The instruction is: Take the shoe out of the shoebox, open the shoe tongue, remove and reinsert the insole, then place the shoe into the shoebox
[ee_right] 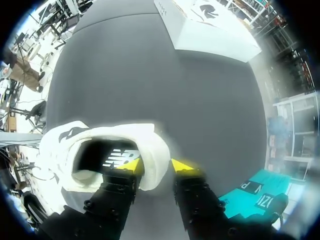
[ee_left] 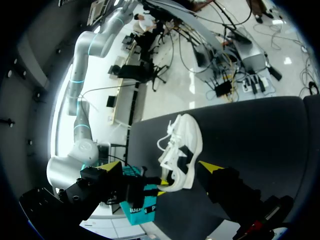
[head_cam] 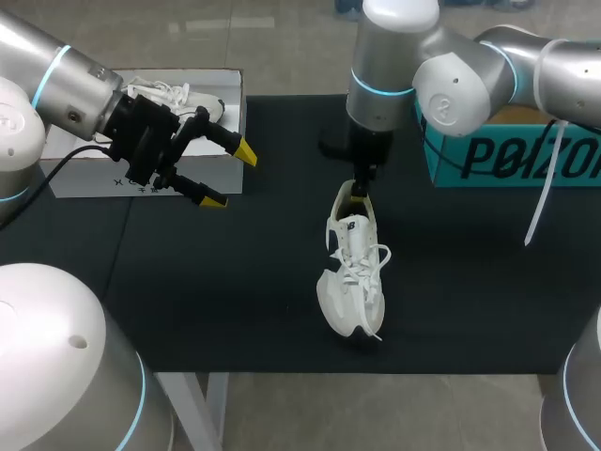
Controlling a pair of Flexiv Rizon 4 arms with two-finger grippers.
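I see the black table (head_cam: 235,310) with a white shoebox (head_cam: 89,177) at its far left and a teal box (head_cam: 488,160) at its far right. Near the middle is the shoe (head_cam: 352,282), white with loose white laces and a dark logo. It is heel up and toe down, and I can't tell if the toe touches the table. My right claw (ee_right: 159,167) pinches the heel collar, one finger inside the opening and one outside. My left claw (head_cam: 230,177) hovers spread wide just beside the shoebox, well left of the shoe.
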